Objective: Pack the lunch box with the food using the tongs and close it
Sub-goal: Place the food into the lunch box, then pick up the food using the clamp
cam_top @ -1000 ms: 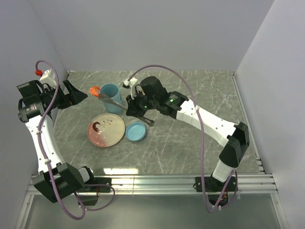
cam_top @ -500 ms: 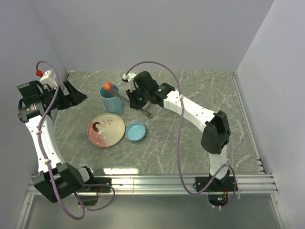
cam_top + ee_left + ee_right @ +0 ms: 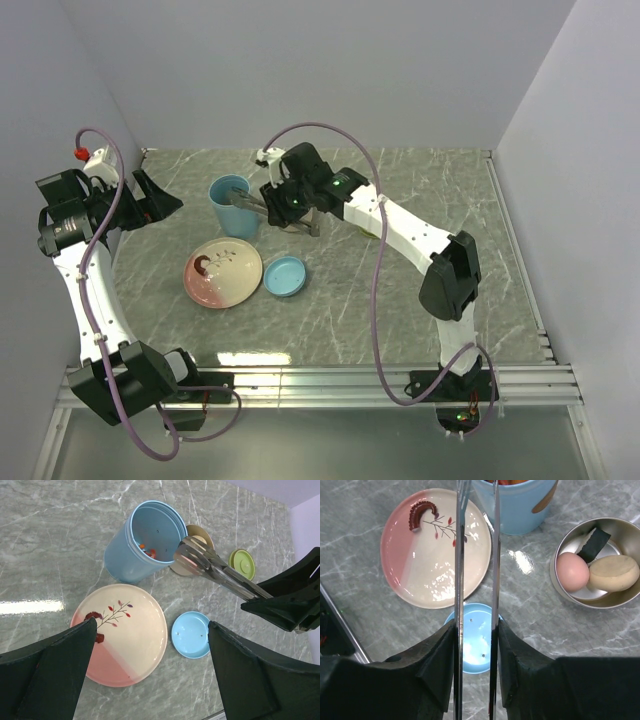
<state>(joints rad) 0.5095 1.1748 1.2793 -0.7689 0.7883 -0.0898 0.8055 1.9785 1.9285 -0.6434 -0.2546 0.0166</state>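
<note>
My right gripper (image 3: pixel 476 625) holds the tongs (image 3: pixel 459 570), a finger pressed on each silver arm; the arms stand apart. The tong tips (image 3: pixel 187 555) hang empty over the rim of the blue cylindrical lunch box (image 3: pixel 232 205). Orange-red food (image 3: pixel 147 551) lies inside the lunch box (image 3: pixel 142 540). A dark red curled piece (image 3: pixel 421 512) lies on the pink-and-cream plate (image 3: pixel 440 565). A steel bowl (image 3: pixel 560 587) holds a pale egg (image 3: pixel 572 571), a black piece (image 3: pixel 594 544) and a beige lump (image 3: pixel 613 572). My left gripper (image 3: pixel 150 200) is open at the far left, holding nothing.
A light blue lid (image 3: pixel 286 276) lies right of the plate (image 3: pixel 223 272), under the tongs' handle in the right wrist view. A small green lid (image 3: pixel 242 564) sits right of the tongs. Walls enclose the marble table on three sides.
The right arm carried an orange piece in the tongs from left of the lunch box to above it. The tong arms have spread and the piece is gone from the tips. Left arm unmoved.
</note>
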